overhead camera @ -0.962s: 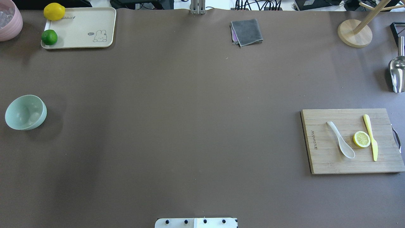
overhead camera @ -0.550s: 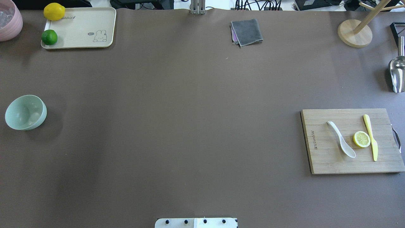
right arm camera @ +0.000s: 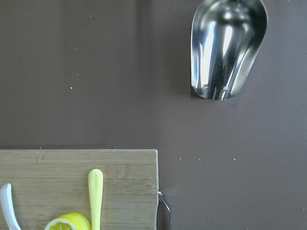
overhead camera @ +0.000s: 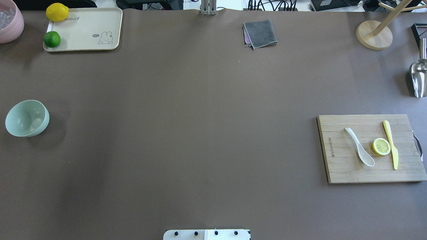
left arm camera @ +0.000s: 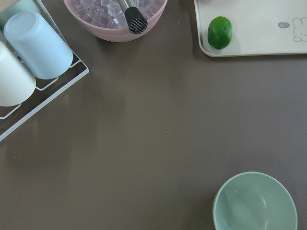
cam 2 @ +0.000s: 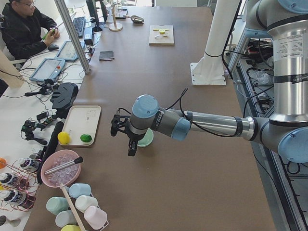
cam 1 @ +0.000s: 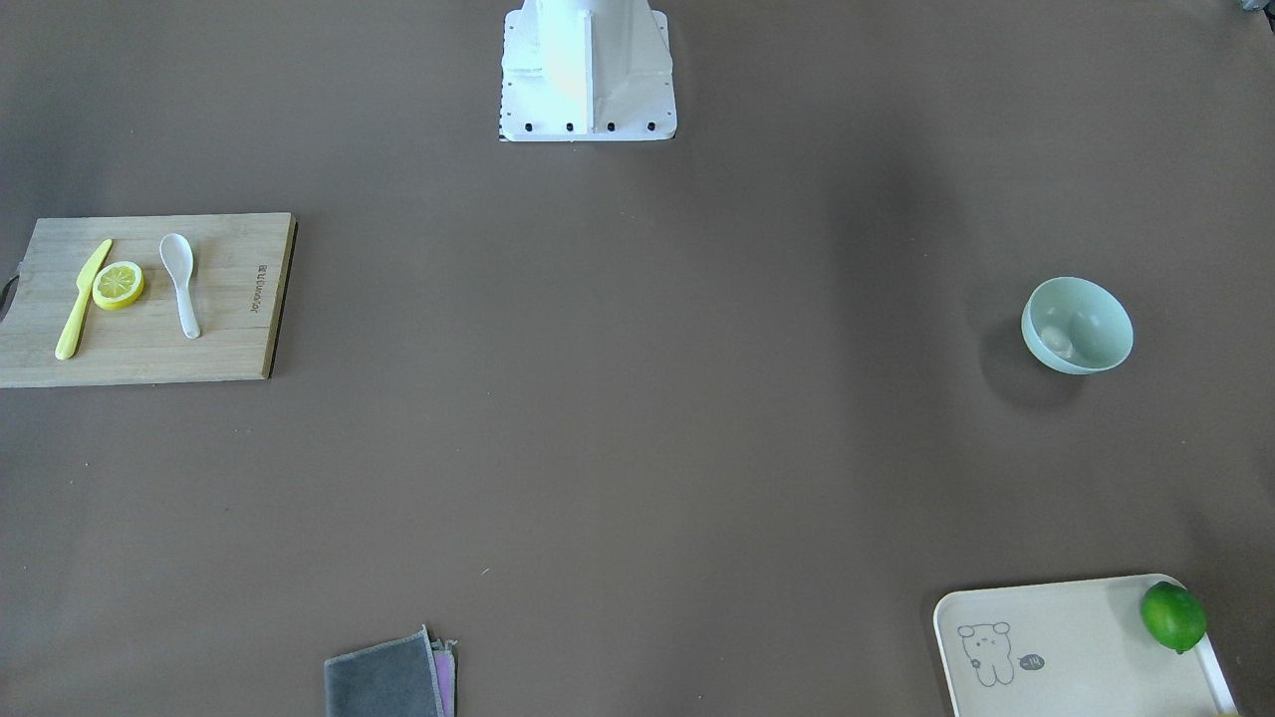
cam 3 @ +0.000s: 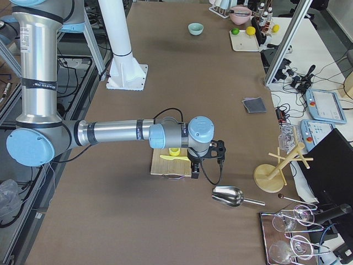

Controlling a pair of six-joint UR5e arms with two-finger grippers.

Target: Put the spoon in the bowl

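Note:
The white spoon (overhead camera: pixel 359 146) lies on a wooden cutting board (overhead camera: pixel 340 170) at the table's right, scoop toward the robot; it also shows in the front view (cam 1: pixel 180 284), and its handle end shows in the right wrist view (right arm camera: pixel 5 203). The mint-green bowl (overhead camera: pixel 26 118) stands at the far left, also seen in the front view (cam 1: pixel 1078 326) and the left wrist view (left arm camera: pixel 254 203). My left gripper (cam 2: pixel 122 142) hangs above the table beside the bowl. My right gripper (cam 3: pixel 208 160) hangs over the board's outer end. Both show only in side views, and both are open.
A lemon slice (overhead camera: pixel 381 146) and a yellow knife (overhead camera: pixel 391 144) lie beside the spoon. A metal scoop (right arm camera: pixel 226 45) lies beyond the board. A cream tray (overhead camera: pixel 86 33) with a lime and a lemon, a pink ice bowl (left arm camera: pixel 117 19), cups (left arm camera: pixel 38 45) and a grey cloth (overhead camera: pixel 260 33) sit along the edges.

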